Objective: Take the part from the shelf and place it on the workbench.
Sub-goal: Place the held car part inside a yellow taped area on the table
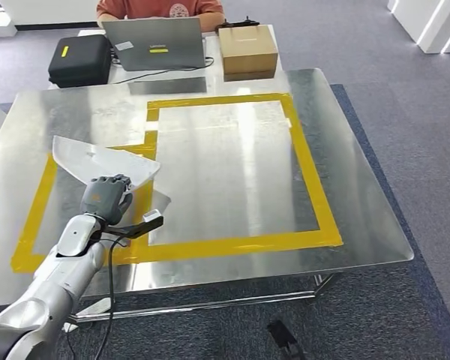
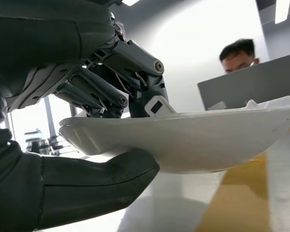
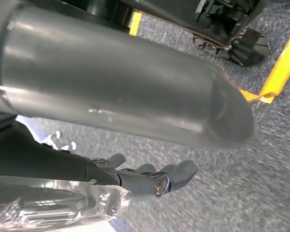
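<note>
Gripped between thumb and fingers of the left hand [image 1: 106,196], the white plastic part [image 1: 101,160] hangs over the steel workbench [image 1: 228,161], above the yellow tape outline [image 1: 316,199] at its left side. Beyond sit a cardboard box [image 1: 247,49], closed, a black case [image 1: 79,60], also closed, and a laptop [image 1: 154,43] before a person [image 1: 160,8]. Down over grey carpet [image 3: 224,193], the right hand [image 3: 151,176] holds nothing, fingers loosely extended.

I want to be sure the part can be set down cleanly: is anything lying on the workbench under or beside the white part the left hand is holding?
Nothing visible does. The left hand holds the white part above bare metal workbench and yellow tape. The laptop and cardboard box sit beyond the far edge.
</note>
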Controlling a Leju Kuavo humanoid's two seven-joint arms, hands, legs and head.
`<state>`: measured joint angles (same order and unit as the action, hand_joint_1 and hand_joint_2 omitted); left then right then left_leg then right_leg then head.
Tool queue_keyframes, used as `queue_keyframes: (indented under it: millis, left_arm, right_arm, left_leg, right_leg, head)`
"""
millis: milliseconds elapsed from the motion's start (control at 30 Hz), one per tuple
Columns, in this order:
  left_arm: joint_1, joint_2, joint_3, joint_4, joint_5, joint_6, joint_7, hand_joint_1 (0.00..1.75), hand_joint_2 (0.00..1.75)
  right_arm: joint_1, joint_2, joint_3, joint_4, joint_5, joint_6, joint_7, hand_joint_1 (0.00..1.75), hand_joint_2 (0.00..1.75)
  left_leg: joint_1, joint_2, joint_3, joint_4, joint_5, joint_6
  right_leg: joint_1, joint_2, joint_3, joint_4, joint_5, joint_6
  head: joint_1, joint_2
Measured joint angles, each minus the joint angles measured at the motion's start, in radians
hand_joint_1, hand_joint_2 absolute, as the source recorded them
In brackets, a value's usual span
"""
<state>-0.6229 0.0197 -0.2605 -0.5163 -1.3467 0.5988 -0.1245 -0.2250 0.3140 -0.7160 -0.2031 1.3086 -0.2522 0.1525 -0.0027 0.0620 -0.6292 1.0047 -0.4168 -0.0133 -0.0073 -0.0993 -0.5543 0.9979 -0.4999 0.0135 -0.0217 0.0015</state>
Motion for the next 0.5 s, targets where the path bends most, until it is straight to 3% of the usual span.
queue_keyframes:
  millis: [67,133,200,267,300,333,433,500]
  left_arm:
    - [0.001,0.003,0.000,0.001,-0.002,-0.002,0.002,1.75,1.75]
    - [0.001,0.003,0.000,0.002,-0.003,-0.004,0.003,1.75,1.75]
    - [0.000,0.000,0.000,0.002,-0.004,-0.005,0.004,1.75,1.75]
    - [0.003,-0.004,-0.002,0.003,-0.005,-0.004,0.001,1.75,1.75]
    - [0.007,-0.005,-0.002,0.003,-0.005,-0.004,-0.003,1.75,1.75]
    - [0.009,-0.006,-0.003,0.003,-0.007,-0.003,-0.007,1.75,1.75]
    - [0.011,-0.010,-0.005,0.003,-0.014,0.003,-0.026,1.75,1.75]
    - [0.013,-0.010,-0.010,0.003,-0.021,0.010,-0.041,1.75,1.75]
  right_arm:
    - [-0.001,0.000,0.000,0.000,0.000,-0.001,-0.002,0.00,0.00]
    - [-0.003,0.001,0.000,0.000,-0.001,-0.003,-0.005,0.00,0.00]
    - [-0.002,0.001,0.000,0.000,-0.001,-0.006,-0.008,0.00,0.00]
    - [0.001,0.001,0.000,0.000,-0.003,-0.009,-0.010,0.00,0.00]
    - [0.002,0.001,0.000,0.000,-0.003,-0.010,-0.011,0.00,0.00]
    - [0.002,0.001,0.000,0.000,-0.004,-0.010,-0.012,0.00,0.00]
    - [-0.001,0.001,0.000,0.000,-0.004,-0.013,-0.015,0.00,0.00]
    - [-0.002,0.001,0.000,0.000,-0.004,-0.015,-0.017,0.00,0.00]
  left_leg:
    - [0.001,-0.019,-0.001,-0.004,-0.002,0.010]
    - [0.006,-0.040,0.001,-0.007,0.000,0.021]
    - [0.010,-0.057,0.002,-0.008,0.000,0.030]
    - [0.009,-0.075,0.002,-0.008,-0.002,0.035]
    - [0.008,-0.084,0.003,-0.008,-0.003,0.035]
    - [0.008,-0.092,0.004,-0.007,-0.003,0.035]
    - [0.006,-0.108,0.009,-0.005,-0.008,0.028]
    - [0.002,-0.112,0.005,-0.001,-0.010,0.024]
  right_leg:
    - [0.001,-0.017,0.003,-0.001,-0.007,0.010]
    - [-0.004,0.017,-0.011,0.031,-0.032,0.019]
    - [-0.007,0.074,-0.067,0.146,-0.088,0.026]
    - [-0.006,0.095,-0.140,0.275,-0.130,0.027]
    - [-0.006,0.097,-0.159,0.296,-0.124,0.026]
    - [-0.005,0.098,-0.161,0.279,-0.098,0.023]
    - [-0.004,0.105,-0.086,0.087,0.015,0.012]
    - [-0.005,0.111,-0.053,0.016,0.036,0.008]
  head:
    - [0.001,0.000]
    - [0.004,0.000]
    - [0.009,0.000]
    - [0.012,0.000]
    - [0.012,0.000]
    - [0.013,0.000]
    - [0.014,0.000]
    - [0.014,0.000]
